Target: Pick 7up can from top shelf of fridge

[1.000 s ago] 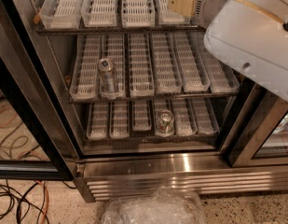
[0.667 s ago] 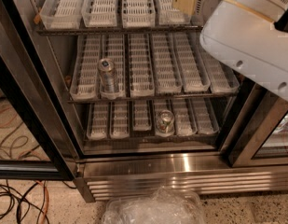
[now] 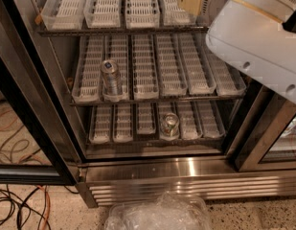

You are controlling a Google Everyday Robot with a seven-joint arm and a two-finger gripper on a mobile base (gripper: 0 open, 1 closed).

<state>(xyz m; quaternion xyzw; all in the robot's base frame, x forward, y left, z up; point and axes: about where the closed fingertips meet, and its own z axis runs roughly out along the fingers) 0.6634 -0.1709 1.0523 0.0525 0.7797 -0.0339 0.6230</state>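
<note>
At the right end of the top shelf (image 3: 119, 30), the gripper (image 3: 192, 2) is hovering over the white trays (image 3: 142, 4), and whether it is open or closed I cannot tell. What is looking like the 7up can (image 3: 169, 124), greenish, is standing low in the fridge (image 3: 186, 169) on the bottom rack (image 3: 138, 142), a silver can (image 3: 110, 77) sitting one rack above.

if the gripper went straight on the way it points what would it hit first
Probably the white lane tray by its tip: the gripper is at the right end of the top shelf, seemingly aimed into the fridge. Depth is unclear, so it may pass above the tray.
</note>
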